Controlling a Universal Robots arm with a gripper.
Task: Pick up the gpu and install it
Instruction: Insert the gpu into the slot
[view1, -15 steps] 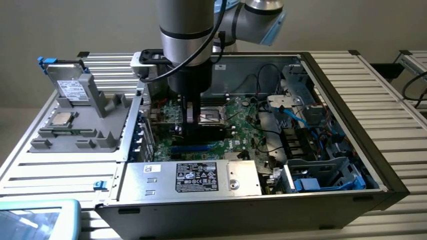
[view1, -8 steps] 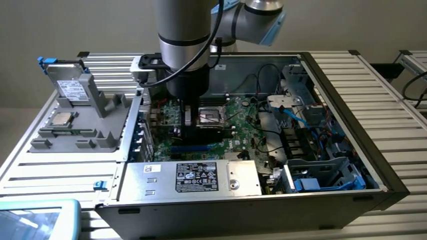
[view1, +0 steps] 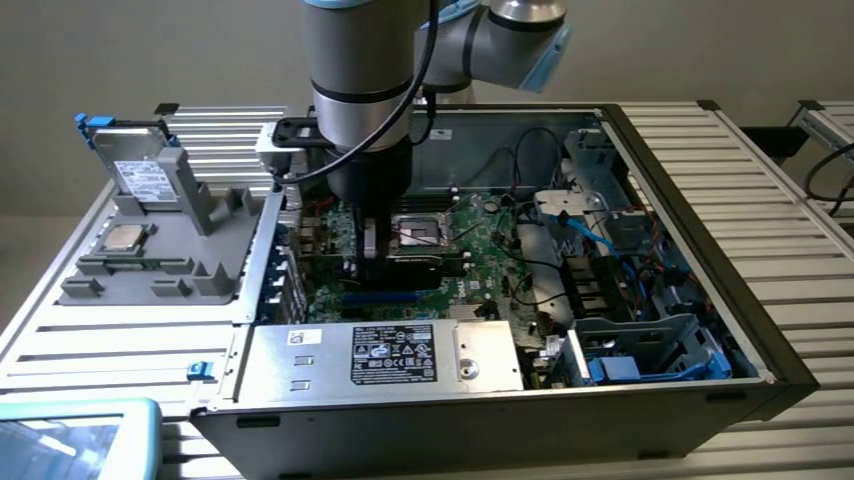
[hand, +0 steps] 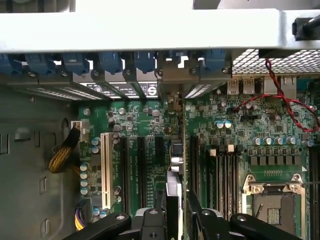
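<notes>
Gripper (view1: 384, 243) is down inside the open computer case (view1: 747, 330), jaws closed on the gpu (view1: 424, 266). The card is held on edge, its black cooler facing the exterior camera. In the wrist view the gpu (hand: 173, 187) runs edge-on between the fingers (hand: 196, 207), lined up among the black slots of the motherboard (hand: 250, 135) and well apart from the white slot (hand: 105, 170). Cannot tell whether it is seated. The processor socket (view1: 422, 231) is just beside the card. A gray tray (view1: 160, 225) sits outside the case on the exterior view's left.

gpu (hand: 173, 200) edge-on over motherboard (hand: 210, 130), inside case (view1: 534, 425)
</notes>
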